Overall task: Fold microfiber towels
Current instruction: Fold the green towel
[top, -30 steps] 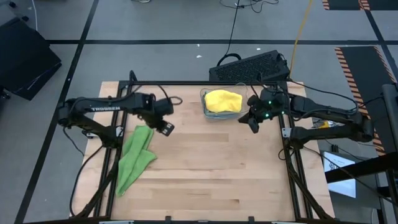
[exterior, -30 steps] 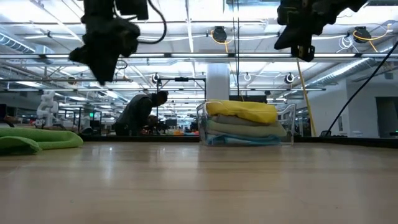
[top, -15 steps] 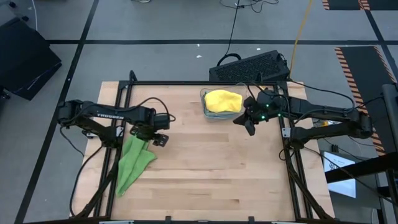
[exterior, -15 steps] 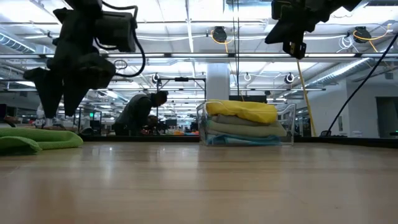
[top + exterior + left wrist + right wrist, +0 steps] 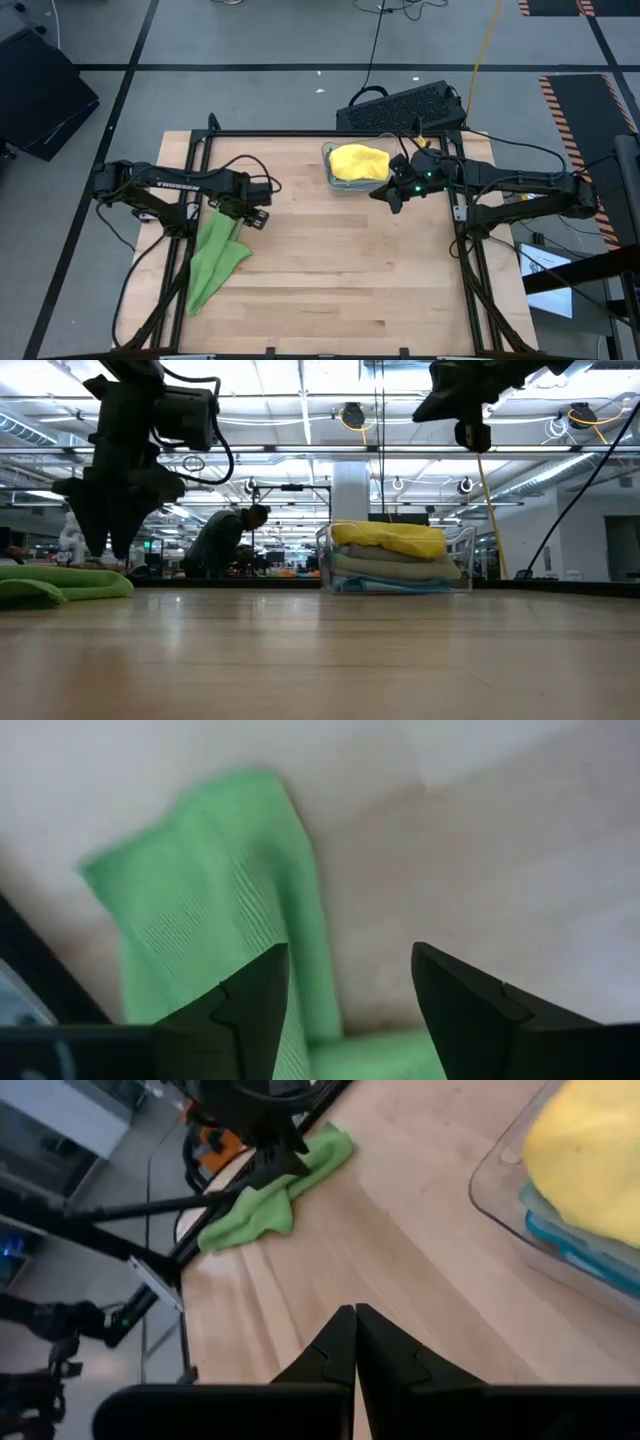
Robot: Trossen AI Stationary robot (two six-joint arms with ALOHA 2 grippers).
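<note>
Left hand [image 5: 250,215] spread apart above bright green towel [image 5: 215,258], gripping nothing. Best pinch one top corner only. Right hand [image 5: 392,197] pressed together by bin [image 5: 330,175].

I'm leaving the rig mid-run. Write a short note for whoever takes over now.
Left gripper: jaws open, empty, above the top end of the bright green towel, which lies crumpled at the table's left side.
Right gripper: jaws shut, empty, raised beside the clear bin.
Done: yellow towel tops the folded stack in the bin.
Left: fold the green towel and add it to the stack.
</note>
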